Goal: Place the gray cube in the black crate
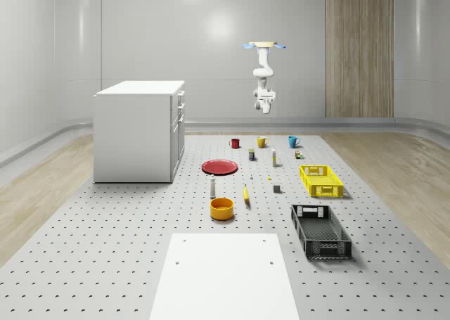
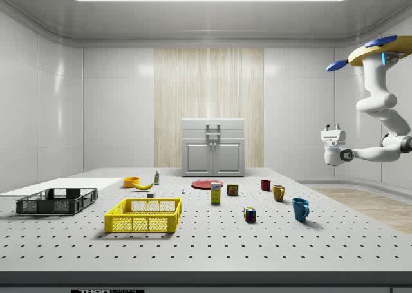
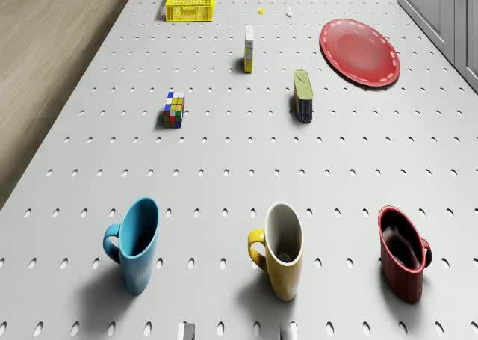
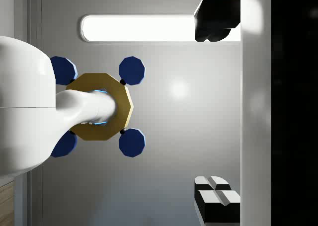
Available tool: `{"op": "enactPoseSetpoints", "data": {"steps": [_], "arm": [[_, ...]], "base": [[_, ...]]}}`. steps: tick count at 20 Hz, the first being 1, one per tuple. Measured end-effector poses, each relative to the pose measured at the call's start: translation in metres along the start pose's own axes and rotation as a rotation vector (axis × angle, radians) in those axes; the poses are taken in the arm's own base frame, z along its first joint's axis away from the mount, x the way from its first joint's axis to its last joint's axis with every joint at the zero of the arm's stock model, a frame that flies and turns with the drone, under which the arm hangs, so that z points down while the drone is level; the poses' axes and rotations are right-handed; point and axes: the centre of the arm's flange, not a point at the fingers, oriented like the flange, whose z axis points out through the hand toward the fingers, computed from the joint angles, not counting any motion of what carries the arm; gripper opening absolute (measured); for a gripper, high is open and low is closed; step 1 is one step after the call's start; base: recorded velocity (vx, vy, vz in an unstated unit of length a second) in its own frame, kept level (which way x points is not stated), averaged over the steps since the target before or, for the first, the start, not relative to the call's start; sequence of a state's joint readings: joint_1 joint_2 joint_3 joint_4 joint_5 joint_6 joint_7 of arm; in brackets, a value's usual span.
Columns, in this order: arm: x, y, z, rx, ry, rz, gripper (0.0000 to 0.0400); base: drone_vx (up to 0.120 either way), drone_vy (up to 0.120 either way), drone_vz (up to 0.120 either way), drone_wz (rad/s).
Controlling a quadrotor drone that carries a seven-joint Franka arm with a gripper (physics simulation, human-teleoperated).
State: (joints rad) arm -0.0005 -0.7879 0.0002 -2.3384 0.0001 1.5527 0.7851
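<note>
You've got a gray perforated table point(image 1: 105, 250) in a pale-walled room with a wood panel point(image 1: 358, 49) and a white cabinet point(image 1: 139, 130) on the table; the drone point(image 1: 265, 46) hovers high over the far end, beyond the mugs. The gripper point(image 2: 333, 127) hangs in the air with fingers point(image 4: 213, 22) spread wide and holding nothing, well apart from the gray cube point(image 1: 277, 188), which sits on the table just beside the yellow crate point(image 1: 320, 180), between the mugs and the black crate point(image 1: 320, 230). Count: three mugs: red point(image 3: 403, 252), yellow point(image 3: 281, 249), blue point(image 3: 136, 243); two crates, one red plate point(image 3: 359, 51), one orange bowl point(image 1: 221, 208), one banana point(image 1: 246, 194), one colour-puzzle cube point(image 3: 174, 109)
</note>
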Motion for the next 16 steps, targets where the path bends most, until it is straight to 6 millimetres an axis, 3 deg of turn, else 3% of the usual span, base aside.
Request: {"op": "enactPoseSetpoints", "data": {"steps": [7, 16], "arm": [[-0.002, 0.002, -0.050, 0.004, 0.004, 0.000, 0.0400], [0.000, 0.000, -0.085, 0.009, 0.009, 0.000, 0.0400]], "base": [[0.000, 0.000, 0.000, 0.000], [0.120, 0.000, 0.000, 0.000]]}}
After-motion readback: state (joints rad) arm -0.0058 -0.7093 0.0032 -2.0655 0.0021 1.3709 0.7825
